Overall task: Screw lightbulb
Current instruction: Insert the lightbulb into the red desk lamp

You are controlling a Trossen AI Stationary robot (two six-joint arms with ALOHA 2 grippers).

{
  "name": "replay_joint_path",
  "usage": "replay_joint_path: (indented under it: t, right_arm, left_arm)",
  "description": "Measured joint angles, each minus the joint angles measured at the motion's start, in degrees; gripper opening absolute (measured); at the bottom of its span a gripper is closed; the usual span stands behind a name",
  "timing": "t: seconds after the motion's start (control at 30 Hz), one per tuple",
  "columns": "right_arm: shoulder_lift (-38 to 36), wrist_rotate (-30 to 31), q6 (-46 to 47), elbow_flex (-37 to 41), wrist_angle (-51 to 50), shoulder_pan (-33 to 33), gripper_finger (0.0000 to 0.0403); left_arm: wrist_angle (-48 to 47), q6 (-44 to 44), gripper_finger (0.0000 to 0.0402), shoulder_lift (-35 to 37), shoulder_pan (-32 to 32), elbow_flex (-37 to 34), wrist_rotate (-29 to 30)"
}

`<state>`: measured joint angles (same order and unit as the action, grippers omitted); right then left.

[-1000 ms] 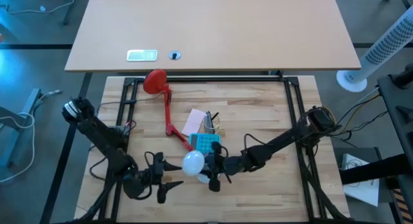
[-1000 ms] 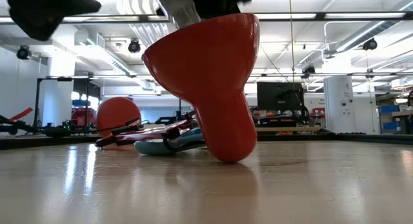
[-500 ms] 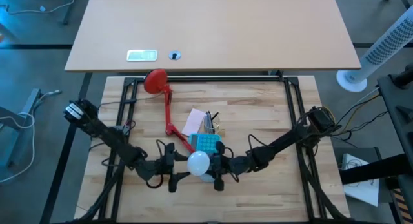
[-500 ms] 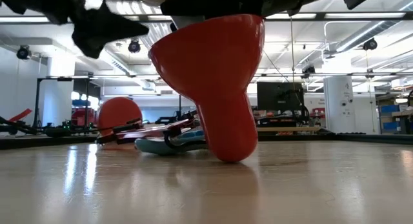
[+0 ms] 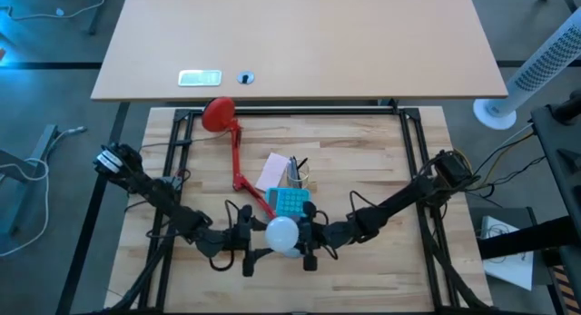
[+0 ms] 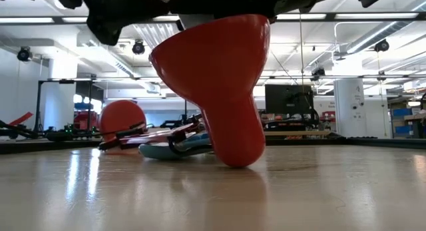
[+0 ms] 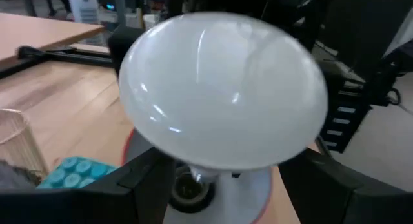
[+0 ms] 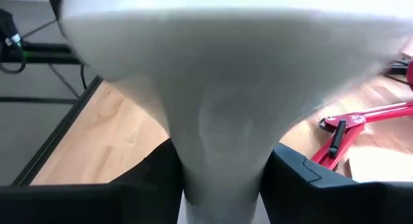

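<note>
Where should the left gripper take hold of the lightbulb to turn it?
Likely on the wide domed head of the lightbulb, coming in level from its own side. The narrow neck is already between the right gripper fingers, and the dome is the only free, round part that the left gripper faces.

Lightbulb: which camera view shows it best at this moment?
The left wrist view: the lightbulb fills the picture, its whole domed head visible above the lamp socket. The right wrist view shows only its tapering neck, between the right end effector's fingers. The high view shows a small white dome from above. The low view shows only a sliver of it.
</note>
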<state>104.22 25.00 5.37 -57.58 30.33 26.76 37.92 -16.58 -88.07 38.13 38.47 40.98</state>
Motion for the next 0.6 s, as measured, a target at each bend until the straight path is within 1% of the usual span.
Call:
replay_joint_path:
  t: [0.17, 0.3, 0.47, 0.6]
  right_arm:
    - [-0.04, 0.07, -0.36, 0.00, -1.81, 0.69, 0.0159]
    - [-0.11, -0.24, -0.29, -0.36, -4.96, 0.75, 0.0159]
    - [-1.73, -1.22, 0.07, -1.31, -10.38, 0.95, 0.0160]
    - [-3.59, -1.47, 0.10, -1.40, -12.41, 1.14, 0.0160]
  left_arm:
    - [-0.50, -1.24, 0.0252, -0.31, 0.00, 0.51, -1.58]
    - [-3.49, -3.90, 0.0252, -0.31, 0.04, 0.34, -1.67]
    - [-4.03, -4.00, 0.0252, -0.31, 0.00, 0.27, -1.70]
    - [-4.05, -3.93, 0.0252, -0.31, -0.20, 0.29, -1.51]
